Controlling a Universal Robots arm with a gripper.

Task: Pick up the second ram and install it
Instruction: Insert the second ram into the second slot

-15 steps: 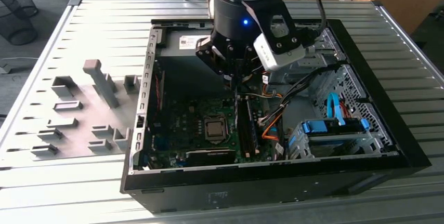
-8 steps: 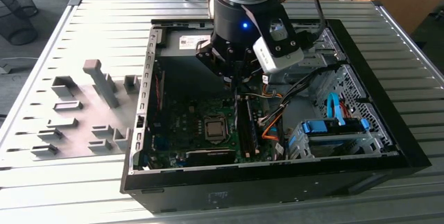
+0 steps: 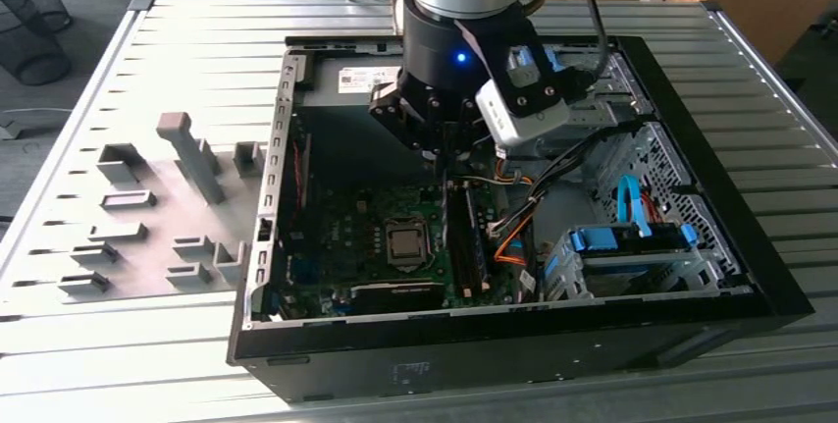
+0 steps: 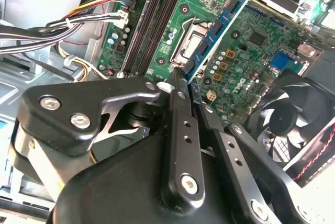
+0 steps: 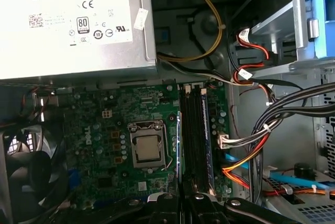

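My gripper (image 4: 184, 80) is shut on the second ram (image 4: 220, 25), a thin blue-green stick with dark chips that juts out from between the black fingers (image 4: 180, 124). It hangs in the air above the motherboard (image 4: 251, 62). In the first wrist view the ram (image 5: 179, 145) appears edge-on, just beside the black memory slots (image 5: 191, 135) and the processor socket (image 5: 147, 148). Another blue-edged stick (image 5: 206, 140) sits in the outer slot. In the exterior view the gripper (image 3: 443, 153) hovers inside the open computer case (image 3: 681, 138), over the far end of the slots (image 3: 465, 237).
A silver power supply (image 5: 73, 25) lies beyond the board. Bundled cables (image 5: 251, 140) run beside the slots. A black fan (image 4: 285, 119) stands at the board's edge. Blue drive-bay latches (image 3: 622, 241) are at the exterior view's right; grey fixtures (image 3: 183, 197) stand on the slatted table at its left.
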